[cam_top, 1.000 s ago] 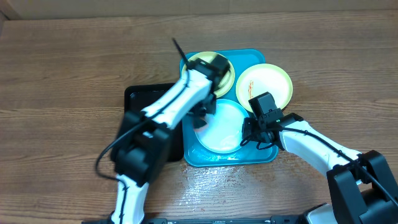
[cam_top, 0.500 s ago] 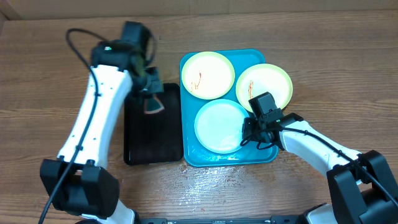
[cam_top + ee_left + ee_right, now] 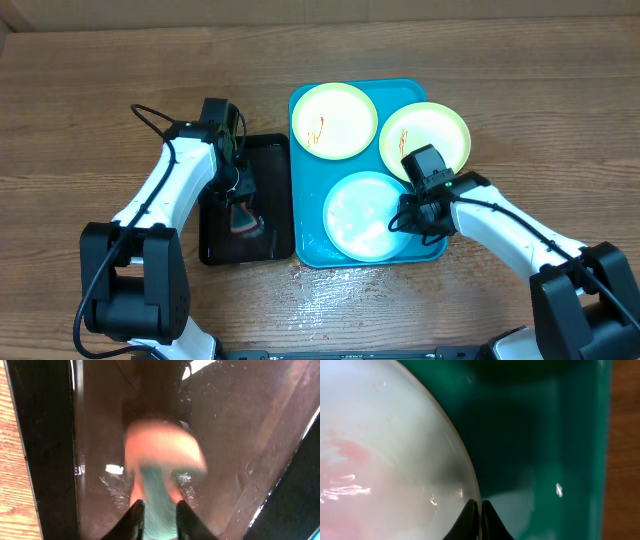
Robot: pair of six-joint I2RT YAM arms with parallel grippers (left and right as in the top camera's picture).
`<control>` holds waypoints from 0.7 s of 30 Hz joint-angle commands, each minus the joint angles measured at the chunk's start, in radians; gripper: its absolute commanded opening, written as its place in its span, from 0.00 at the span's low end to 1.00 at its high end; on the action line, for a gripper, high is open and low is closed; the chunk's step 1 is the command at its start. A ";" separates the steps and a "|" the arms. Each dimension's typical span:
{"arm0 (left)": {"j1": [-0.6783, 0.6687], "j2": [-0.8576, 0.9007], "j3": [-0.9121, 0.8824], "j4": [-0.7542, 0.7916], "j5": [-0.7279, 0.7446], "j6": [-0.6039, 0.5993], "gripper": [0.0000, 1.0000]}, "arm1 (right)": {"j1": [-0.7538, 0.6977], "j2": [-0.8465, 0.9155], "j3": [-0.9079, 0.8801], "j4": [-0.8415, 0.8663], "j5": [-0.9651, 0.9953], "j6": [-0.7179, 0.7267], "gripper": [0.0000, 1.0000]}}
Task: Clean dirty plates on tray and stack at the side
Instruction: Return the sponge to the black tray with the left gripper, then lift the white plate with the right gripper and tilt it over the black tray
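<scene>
The turquoise tray (image 3: 306,243) holds three plates. A yellow-green plate (image 3: 334,120) with red smears lies at its far left. A second smeared yellow-green plate (image 3: 425,135) overhangs its far right rim. The pale teal plate (image 3: 362,215) lies at the near side. My right gripper (image 3: 408,214) is shut on the teal plate's right rim; in the right wrist view the fingertips (image 3: 480,521) pinch the plate's (image 3: 385,460) edge over the tray (image 3: 545,435). My left gripper (image 3: 238,198) is opening around the teal handle of a pink-orange sponge (image 3: 162,452), fingertips (image 3: 155,515) over the black tray.
The smaller black tray (image 3: 272,170) lies just left of the turquoise tray and is wet inside (image 3: 235,420). Wet patches show on the wooden table (image 3: 340,285) in front of the trays. Bare wood (image 3: 625,435) lies right of the turquoise tray.
My left arm swung from over the turquoise tray to the black tray, then brought the sponge down towards its middle. The teal plate shifted slightly right in my right gripper.
</scene>
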 commanded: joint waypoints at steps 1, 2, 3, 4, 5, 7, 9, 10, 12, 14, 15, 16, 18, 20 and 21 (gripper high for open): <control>0.016 -0.016 0.055 -0.031 0.018 0.018 0.38 | -0.004 0.001 0.117 -0.080 0.044 -0.047 0.04; 0.026 -0.022 0.078 -0.051 0.032 0.020 0.42 | 0.000 -0.002 0.162 -0.124 0.044 -0.071 0.04; 0.039 -0.029 0.108 -0.079 0.040 0.020 0.44 | 0.009 -0.002 0.211 -0.168 0.045 -0.093 0.04; 0.047 -0.033 0.129 -0.097 0.043 0.020 0.45 | 0.017 -0.002 0.248 -0.197 0.045 -0.111 0.04; 0.058 -0.037 0.157 -0.120 0.045 0.020 0.47 | 0.029 -0.002 0.291 -0.227 0.051 -0.130 0.04; 0.083 -0.048 0.224 -0.172 0.047 0.021 0.50 | 0.061 -0.002 0.375 -0.275 0.092 -0.147 0.04; 0.106 -0.061 0.288 -0.220 0.052 0.030 0.53 | 0.103 -0.002 0.452 -0.302 0.153 -0.151 0.04; 0.119 -0.070 0.326 -0.246 0.068 0.043 0.55 | 0.126 -0.002 0.485 -0.305 0.183 -0.151 0.04; 0.142 -0.089 0.390 -0.284 0.100 0.051 0.67 | 0.183 -0.002 0.541 -0.291 0.245 -0.151 0.04; 0.163 -0.106 0.447 -0.310 0.135 0.052 0.81 | 0.239 -0.002 0.568 -0.249 0.297 -0.151 0.04; 0.175 -0.116 0.478 -0.323 0.159 0.055 0.86 | 0.267 -0.002 0.571 -0.219 0.320 -0.151 0.04; 0.185 -0.126 0.507 -0.335 0.181 0.055 0.89 | 0.298 -0.002 0.571 -0.183 0.345 -0.151 0.04; 0.198 -0.143 0.543 -0.347 0.216 0.063 0.91 | 0.345 0.005 0.571 -0.130 0.374 -0.150 0.04; 0.206 -0.167 0.568 -0.353 0.239 0.069 0.92 | 0.390 0.018 0.570 -0.077 0.404 -0.150 0.04; 0.209 -0.179 0.574 -0.353 0.238 0.070 0.93 | 0.410 0.027 0.570 -0.057 0.427 -0.150 0.04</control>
